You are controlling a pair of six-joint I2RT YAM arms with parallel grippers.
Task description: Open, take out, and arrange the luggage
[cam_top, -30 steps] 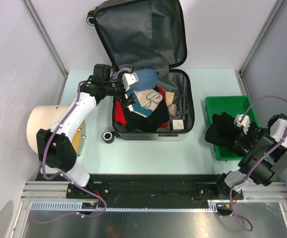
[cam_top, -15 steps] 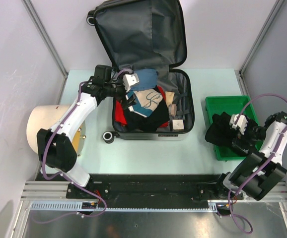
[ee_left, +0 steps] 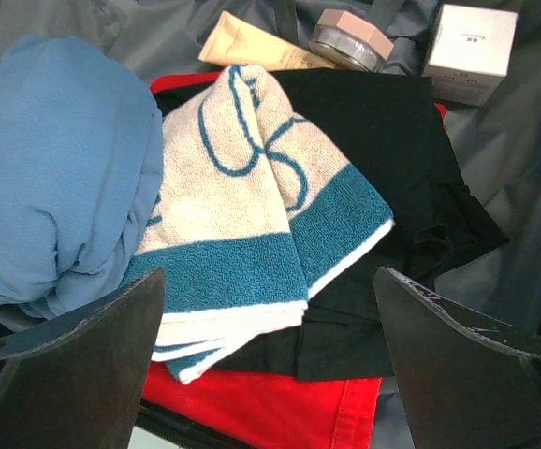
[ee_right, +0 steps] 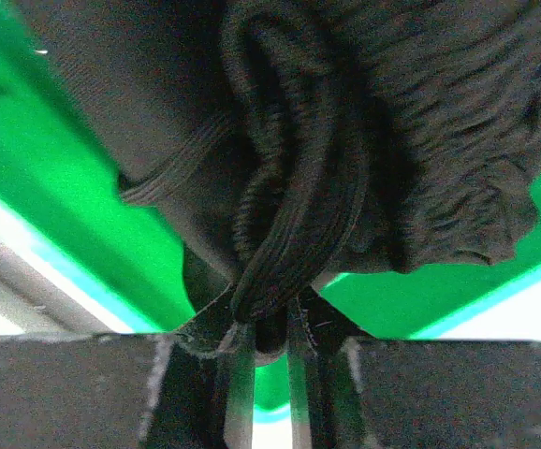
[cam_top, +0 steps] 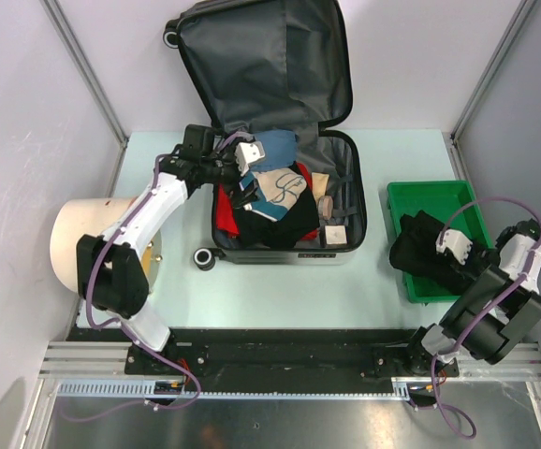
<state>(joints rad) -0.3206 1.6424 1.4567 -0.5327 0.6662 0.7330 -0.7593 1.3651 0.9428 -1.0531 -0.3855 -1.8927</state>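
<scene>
Top external view gives me the pale worktop (cam_top: 280, 281) with the luggage (cam_top: 266, 65) lying open at its far middle. Its lid is propped up against the back wall, dark grey lining showing, and its base is packed with clothes. Off to the near left sits a beige cylinder (cam_top: 69, 243), and at the right edge a green bin (cam_top: 439, 198).

A black knit garment (cam_top: 420, 248) lies heaped over the bin's near left corner. The right gripper (cam_top: 458, 245) is at it, and from the right wrist I can see the jaws nearly closed, pinching a ribbed fold of that garment (ee_right: 345, 122) between them.

The left gripper (cam_top: 244, 173) hangs over the left side of the luggage base with its jaws spread wide and nothing in them. Below it, seen from the left wrist, a blue garment (ee_left: 60, 159) lies beside a folded cream towel with teal bands (ee_left: 252, 187). That towel rests on a black cloth (ee_left: 383, 150), with red fabric (ee_left: 270, 407) underneath.

Further right lie a beige tube (ee_left: 247, 42), a small jar (ee_left: 350, 37) and a white box (ee_left: 469, 42).
</scene>
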